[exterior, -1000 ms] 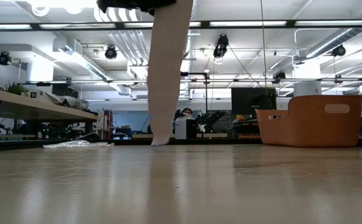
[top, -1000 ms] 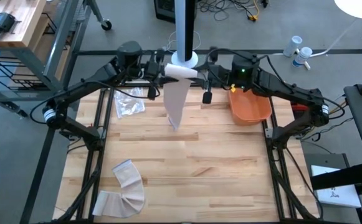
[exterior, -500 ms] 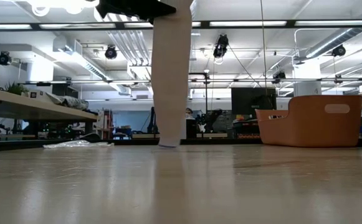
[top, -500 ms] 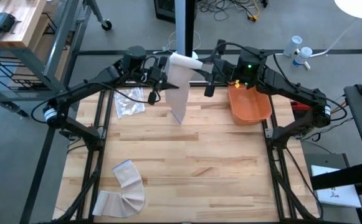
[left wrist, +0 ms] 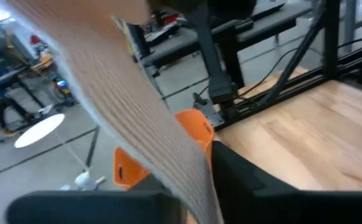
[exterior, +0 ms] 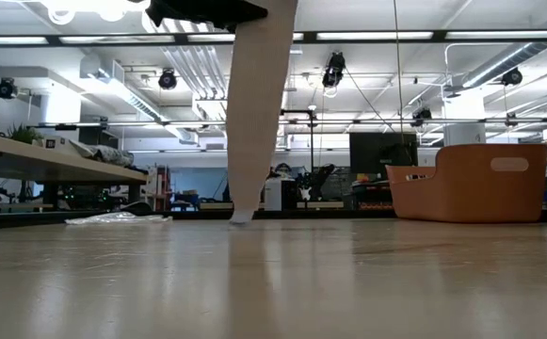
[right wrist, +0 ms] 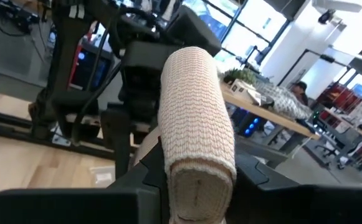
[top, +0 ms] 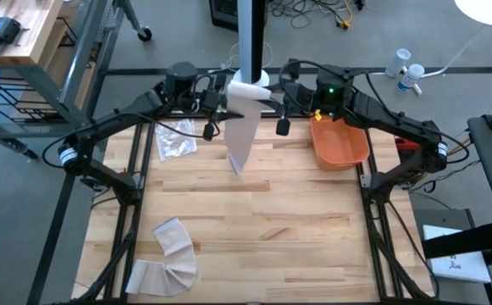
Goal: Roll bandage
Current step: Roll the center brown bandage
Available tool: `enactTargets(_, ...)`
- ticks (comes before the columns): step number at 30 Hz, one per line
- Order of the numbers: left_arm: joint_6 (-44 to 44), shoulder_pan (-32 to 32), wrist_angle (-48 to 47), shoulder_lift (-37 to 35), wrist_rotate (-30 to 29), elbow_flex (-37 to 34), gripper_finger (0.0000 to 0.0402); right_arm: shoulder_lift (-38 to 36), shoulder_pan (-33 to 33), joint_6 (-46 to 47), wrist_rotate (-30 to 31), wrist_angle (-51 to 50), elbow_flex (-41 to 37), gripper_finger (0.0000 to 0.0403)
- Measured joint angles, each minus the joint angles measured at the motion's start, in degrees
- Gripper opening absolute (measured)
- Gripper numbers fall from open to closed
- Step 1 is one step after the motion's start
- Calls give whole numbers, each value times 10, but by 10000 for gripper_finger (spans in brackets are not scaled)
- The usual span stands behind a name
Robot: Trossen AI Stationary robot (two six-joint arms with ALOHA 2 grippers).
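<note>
A beige elastic bandage is held high over the table's far middle, between both grippers. Its rolled part (top: 247,90) (right wrist: 196,118) sits in my right gripper (top: 267,95) (right wrist: 196,205), which is shut on it. From the roll a loose strip (top: 240,135) (exterior: 254,104) hangs down, and its lower end (exterior: 242,215) reaches the table top. My left gripper (top: 218,102) (left wrist: 196,205) is lower than the roll on its left and is shut on the strip (left wrist: 137,112) just under the roll. My left gripper has the strip's upper part (left wrist: 196,180) between its two fingers, coming level from the table's left. The strip runs slanting through the hold and hangs on below it. My right gripper pinches the roll's near end (right wrist: 196,174) between its two fingers, level from the table's right. The roll points out past the fingertips, lifted clear.
An orange bin (top: 339,144) (exterior: 471,184) stands at the far right. A clear plastic wrapper (top: 175,140) lies at the far left. A second bandage strip (top: 168,254) lies loose near the front left corner. The camera post (top: 251,34) rises just behind the grippers.
The hanging strip has swung toward the table's right and come back, so it slants again as it did a second ago. Its lower end has stayed down at the table top. Both grippers keep the bandage high.
</note>
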Motion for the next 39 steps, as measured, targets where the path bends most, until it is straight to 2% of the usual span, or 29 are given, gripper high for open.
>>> enactTargets(6,17,0,3,-8,-59,0,127,0,0,0,-1,-27,0,88)
enactTargets(12,19,0,24,-13,-64,0,199,0,0,0,-1,-32,0,89)
enactTargets(16,15,0,35,-15,-64,1,230,-1,0,-1,-15,-34,0,89)
enactTargets(22,2,0,41,-30,-63,1,258,-6,0,-33,-16,-48,0,89)
enactTargets(26,-82,1,49,-32,-26,1,270,-6,0,-92,-16,-50,0,89)
enactTargets(29,-111,0,43,-30,7,1,276,-6,0,-143,-16,-50,0,88)
enactTargets(35,-185,1,41,-30,7,1,287,-6,3,-244,-12,-50,0,86)
enactTargets(39,-188,-2,34,-30,8,-2,285,-6,3,-301,-11,-50,0,86)
